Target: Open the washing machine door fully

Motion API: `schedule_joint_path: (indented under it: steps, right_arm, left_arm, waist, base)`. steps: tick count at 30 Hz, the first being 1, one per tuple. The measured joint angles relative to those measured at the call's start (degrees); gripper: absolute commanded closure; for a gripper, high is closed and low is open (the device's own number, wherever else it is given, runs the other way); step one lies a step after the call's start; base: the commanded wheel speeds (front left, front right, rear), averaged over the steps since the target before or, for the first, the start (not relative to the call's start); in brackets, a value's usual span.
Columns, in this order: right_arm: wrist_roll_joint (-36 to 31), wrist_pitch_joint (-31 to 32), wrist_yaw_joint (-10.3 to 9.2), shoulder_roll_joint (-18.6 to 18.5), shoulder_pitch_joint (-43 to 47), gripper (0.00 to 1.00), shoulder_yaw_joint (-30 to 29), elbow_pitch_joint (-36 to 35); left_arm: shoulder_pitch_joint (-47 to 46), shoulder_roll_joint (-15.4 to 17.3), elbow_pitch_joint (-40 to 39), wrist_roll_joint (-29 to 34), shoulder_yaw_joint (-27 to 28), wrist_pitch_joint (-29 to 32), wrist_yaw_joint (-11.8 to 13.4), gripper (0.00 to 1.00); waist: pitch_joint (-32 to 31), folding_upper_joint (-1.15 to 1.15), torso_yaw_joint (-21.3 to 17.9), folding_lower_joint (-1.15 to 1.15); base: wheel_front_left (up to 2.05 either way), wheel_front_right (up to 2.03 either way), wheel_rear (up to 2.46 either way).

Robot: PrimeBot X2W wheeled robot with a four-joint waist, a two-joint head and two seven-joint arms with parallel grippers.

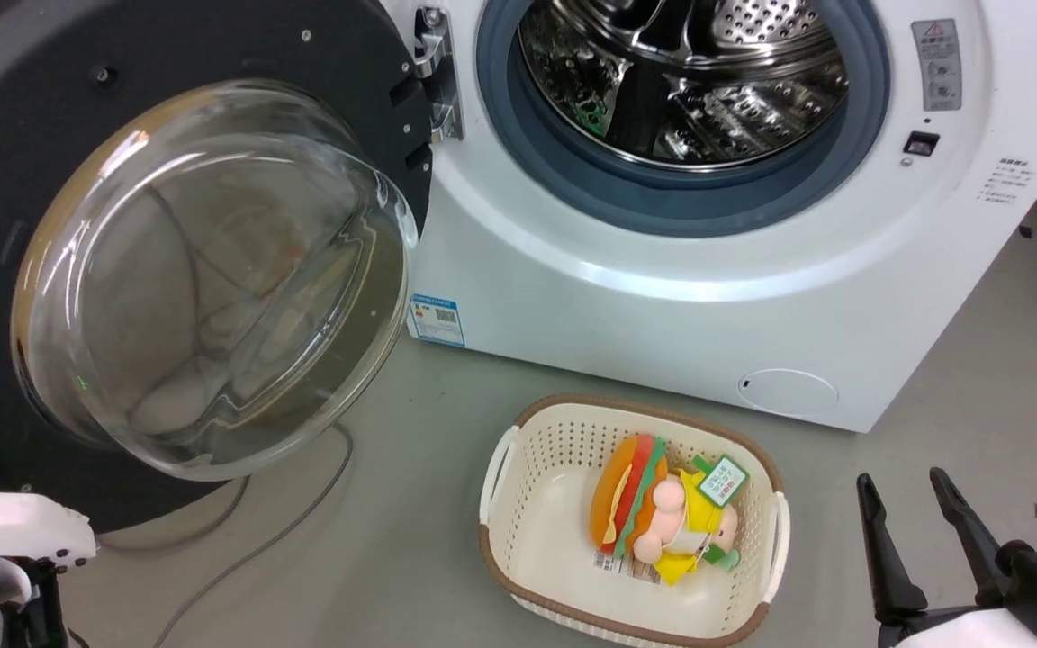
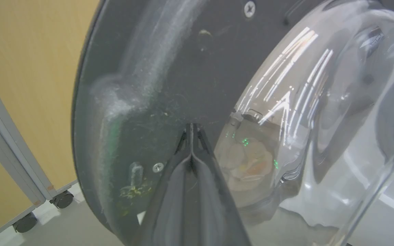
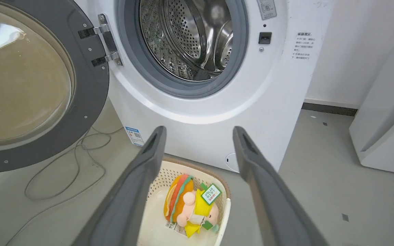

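The washing machine door (image 1: pixel 212 270) stands swung out to the left of the washing machine (image 1: pixel 662 297) on its metal hinge (image 1: pixel 437 81), inner face turned toward me; a clear glass bowl bulges from a dark grey ring studded with small screws, dusty and smeared near its edge in my left wrist view; the steel drum (image 1: pixel 689 81) lies wholly uncovered. I judge the task to be in its last stretch: the door looks wide open, though I cannot tell whether the hinge has more travel. My left gripper (image 2: pixel 191 131) has its fingers pressed together, empty, tips at the dark ring just beside the bowl; whether they touch it I cannot tell; the next move, I think, is to open that gripper and draw it back from the door, leaving the door as wide open as it is. My right gripper (image 1: pixel 899 481) hangs with fingers spread, holding nothing, near a cream basket (image 1: pixel 500 468) with a burger plush toy (image 1: pixel 635 504) inside; a grey cable (image 1: pixel 284 531) loops on the floor below the door.
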Motion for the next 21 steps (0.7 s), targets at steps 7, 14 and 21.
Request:
schedule_joint_path:
  steps: [7, 14, 21]
  right_arm:
    - [0.9, -0.5, 0.00, 0.0, 0.1, 0.00, -0.1, 1.4]
    - [1.4, -1.1, 0.00, 0.0, 1.2, 0.00, -0.2, 2.0]
    - [1.5, -1.5, 0.00, 0.0, 1.4, 0.00, -0.4, 2.4]
  left_arm:
    - [4.8, -4.9, -3.6, 4.8, 3.6, 0.0, -1.1, 1.00]
    - [14.0, -11.7, -13.0, 9.8, 4.1, 0.0, 0.1, 0.00]
    - [20.8, -16.1, -18.5, 14.1, -1.5, 0.0, 0.4, 0.00]
  waist:
    - [-2.3, 0.00, -0.2, 0.00]
    - [-4.8, 0.00, -0.3, 0.00]
    - [-5.9, 0.00, -0.8, 0.00]
  base:
    - [0.00, 0.00, 0.00]
    - [0.00, 0.00, 0.00]
    - [0.00, 0.00, 0.00]
